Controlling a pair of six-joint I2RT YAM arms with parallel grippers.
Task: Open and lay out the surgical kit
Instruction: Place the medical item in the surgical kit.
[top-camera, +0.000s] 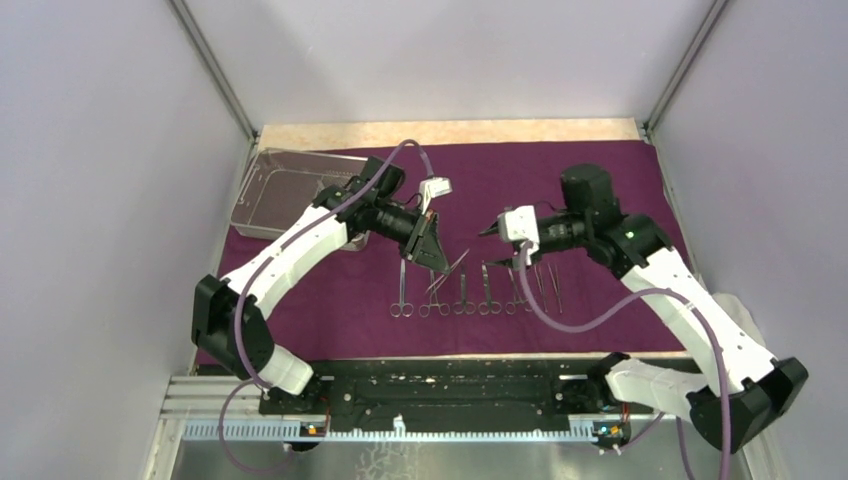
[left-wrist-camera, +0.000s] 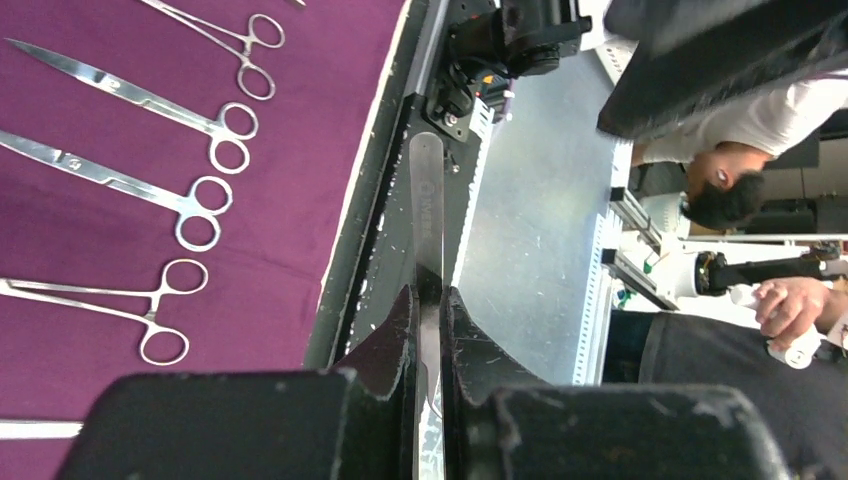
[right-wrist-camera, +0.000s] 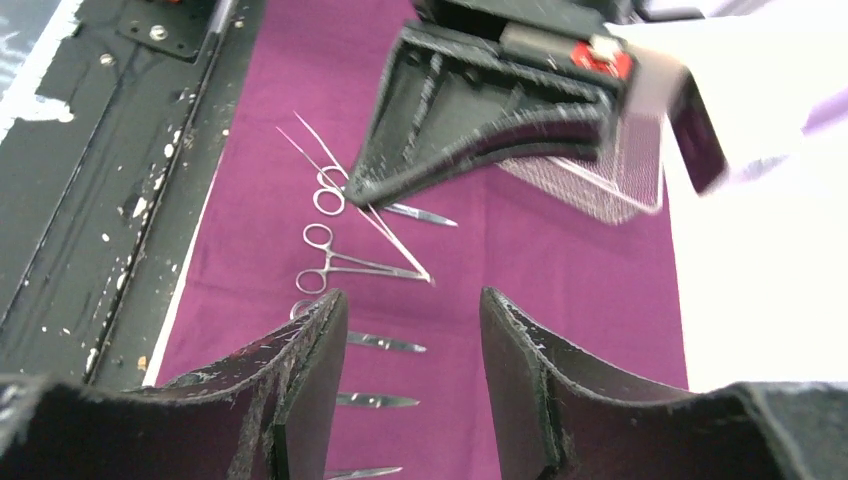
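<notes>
Left gripper (left-wrist-camera: 428, 305) is pressed together on the tweezers (left-wrist-camera: 426, 200). The steel runs crosswise between the fingertips, its rounded end poking out to one side. From above we read that gripper as aimed toward 5 o'clock, while the tweezers' long axis goes about 1 to 7. The row of instruments (top-camera: 463, 295) lies just at 6 o'clock of it on the purple cloth wrap (top-camera: 600, 160), each piece lying 12 to 6 with the rings at the 6 o'clock end. We judge the next move is handing the tweezers over to the right gripper. A thin slanted piece (top-camera: 448, 270) crosses the row under the left gripper; it is the same tweezers. Right gripper (right-wrist-camera: 412, 330) has its jaws spread and nothing between them. It sits near, at 3 o'clock of the left one, over the row's 12 o'clock ends. The left arm is nearer, as it already carries the piece. Mesh tray (top-camera: 262, 195) sits well apart, at 10 o'clock
</notes>
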